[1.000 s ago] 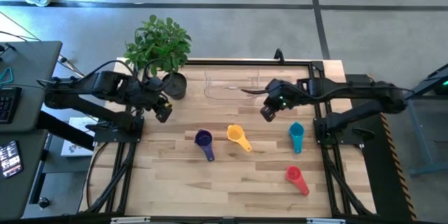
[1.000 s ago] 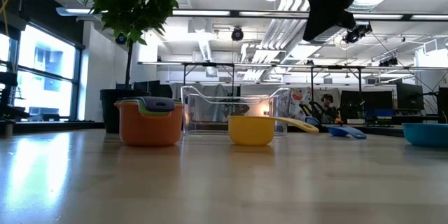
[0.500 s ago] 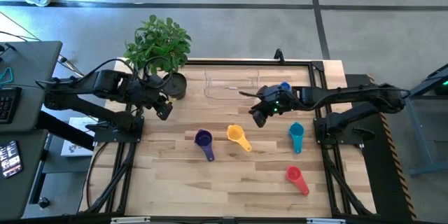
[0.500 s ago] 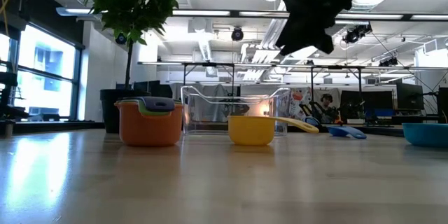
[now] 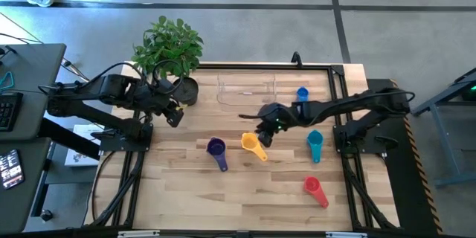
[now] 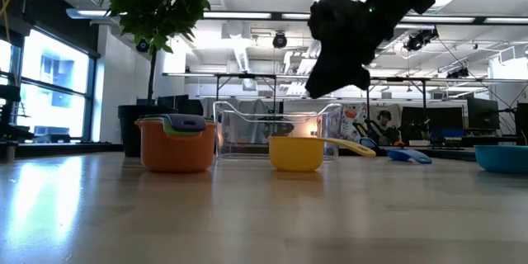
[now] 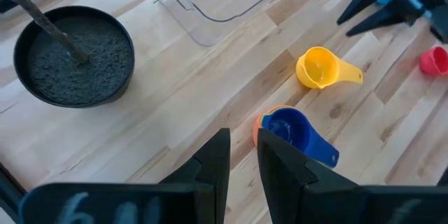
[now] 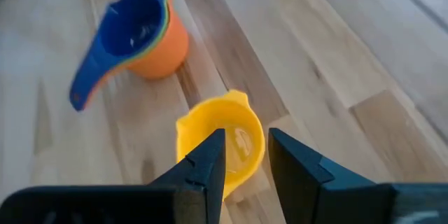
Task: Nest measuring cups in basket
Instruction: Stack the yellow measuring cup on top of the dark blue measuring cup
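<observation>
Swung away from the basket [image 5: 245, 89] and out over the table [image 5: 186, 186], the right gripper [image 5: 262, 134] is being lowered toward the yellow cup [image 5: 251, 145], fingers parted and empty. Beside the plant pot [image 5: 186, 91], the left gripper [image 5: 173, 117] is being held slightly open, also empty. Light, stiff and slick, the 1 small cup is likely best pinched by its rim.

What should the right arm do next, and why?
Probably lower the right gripper onto the yellow cup and close. Its fingers look parted right above that cup, which sits loose on the table, outside the basket.
</observation>
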Motion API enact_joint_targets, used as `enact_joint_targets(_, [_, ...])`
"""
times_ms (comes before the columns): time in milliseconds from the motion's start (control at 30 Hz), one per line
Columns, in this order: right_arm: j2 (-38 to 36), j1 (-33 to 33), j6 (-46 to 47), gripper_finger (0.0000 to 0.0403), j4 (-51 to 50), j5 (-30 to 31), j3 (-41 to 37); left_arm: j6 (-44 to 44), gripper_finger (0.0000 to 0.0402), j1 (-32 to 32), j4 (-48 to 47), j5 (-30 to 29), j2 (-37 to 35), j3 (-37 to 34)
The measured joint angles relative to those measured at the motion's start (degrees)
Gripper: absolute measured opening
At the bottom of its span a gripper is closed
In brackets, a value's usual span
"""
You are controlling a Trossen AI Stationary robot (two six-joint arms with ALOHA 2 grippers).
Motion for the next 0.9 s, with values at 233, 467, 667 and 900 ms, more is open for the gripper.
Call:
enact_joint_targets(233, [5.3,0.7,2.2,0.0099,1.1,-0.1,0.0,0.0,0.0062,0.0,0.0,-0.2,0.0,0.0])
enact_joint_targets(467, [9.3,0.8,3.7,0.0099,4.2,-0.1,0.0,0.0,0.0062,0.0,0.0,-0.2,0.0,0.0])
enact_joint_targets(667, [9.9,0.8,3.6,0.0099,5.3,0.3,0.0,0.1,0.0062,0.0,0.0,-0.2,0.0,0.0])
enact_joint_targets(900, [12.0,0.7,3.7,0.0099,5.4,0.7,0.1,0.1,0.0062,0.0,0.0,-0.1,0.0,0.0])
